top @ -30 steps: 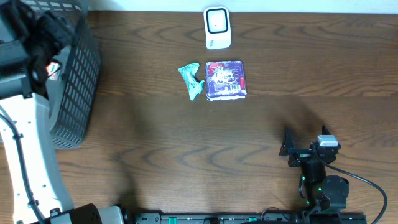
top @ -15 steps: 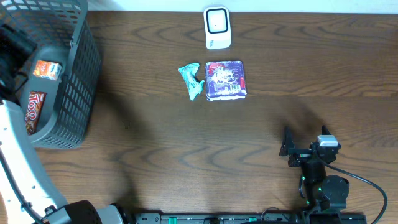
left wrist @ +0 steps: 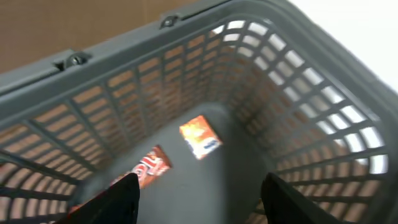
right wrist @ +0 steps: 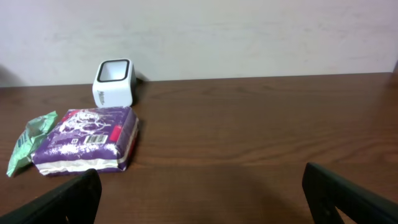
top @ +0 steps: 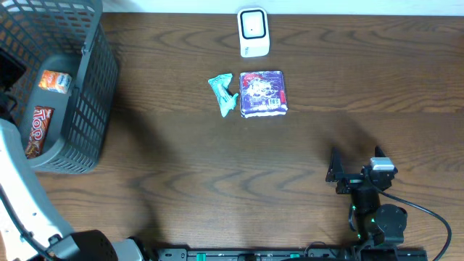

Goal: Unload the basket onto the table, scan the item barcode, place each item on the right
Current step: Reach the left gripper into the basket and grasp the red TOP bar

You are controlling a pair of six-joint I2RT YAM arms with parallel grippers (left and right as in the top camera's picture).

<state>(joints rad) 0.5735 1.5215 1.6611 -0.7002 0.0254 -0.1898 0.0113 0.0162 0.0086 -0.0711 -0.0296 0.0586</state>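
My left jaws hang half open and empty above the grey basket [left wrist: 186, 81], arm pointing down into it. My right jaws gape empty, low over the brown surface [right wrist: 249, 137], facing bare table to the right of the purple packet [right wrist: 87, 140] near the white scanner [right wrist: 114, 82].

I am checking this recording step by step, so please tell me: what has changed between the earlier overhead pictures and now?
The left arm drew back from above the basket toward the left edge, uncovering the orange packet and the red-brown bar inside. The left tool is open and holds nothing. The purple pack, the teal packet, the scanner and the right tool stayed as they were.
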